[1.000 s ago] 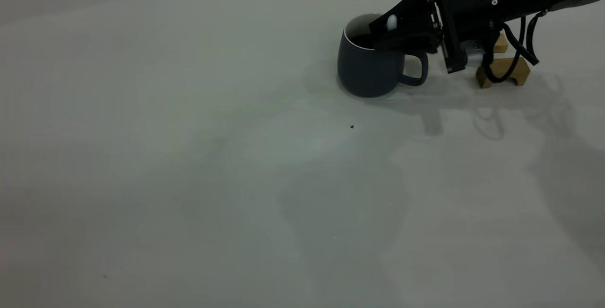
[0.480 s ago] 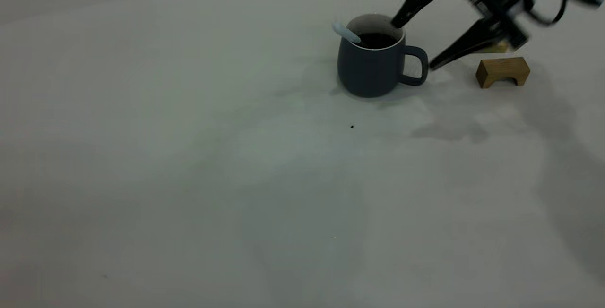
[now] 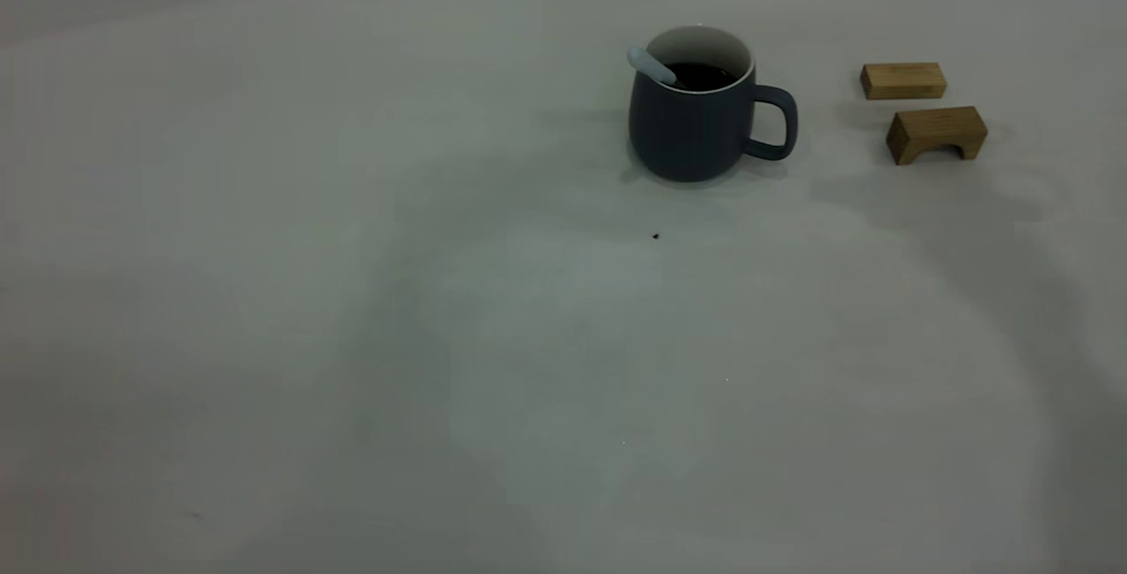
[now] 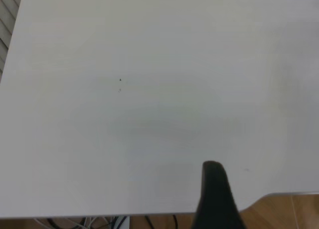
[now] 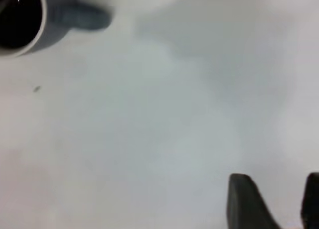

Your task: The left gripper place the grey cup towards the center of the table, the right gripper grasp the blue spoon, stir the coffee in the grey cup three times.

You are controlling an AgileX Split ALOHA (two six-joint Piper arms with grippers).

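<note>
Right end effector [image 5: 271,201] fingers are held apart, clear above the worktop [image 3: 352,292], while the blue spoon [image 3: 652,67] is left propped in the grey cup [image 3: 691,129], apparently released after stirring.

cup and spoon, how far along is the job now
Looks close to finished. The cup stands upright on the table with the spoon resting in the coffee, handle leaning on the rim. Nothing is in hand: the right tool is open and empty, away from the cup, and the left tool is over bare table near its edge. Whether all three stirs happened can't be seen.
</note>
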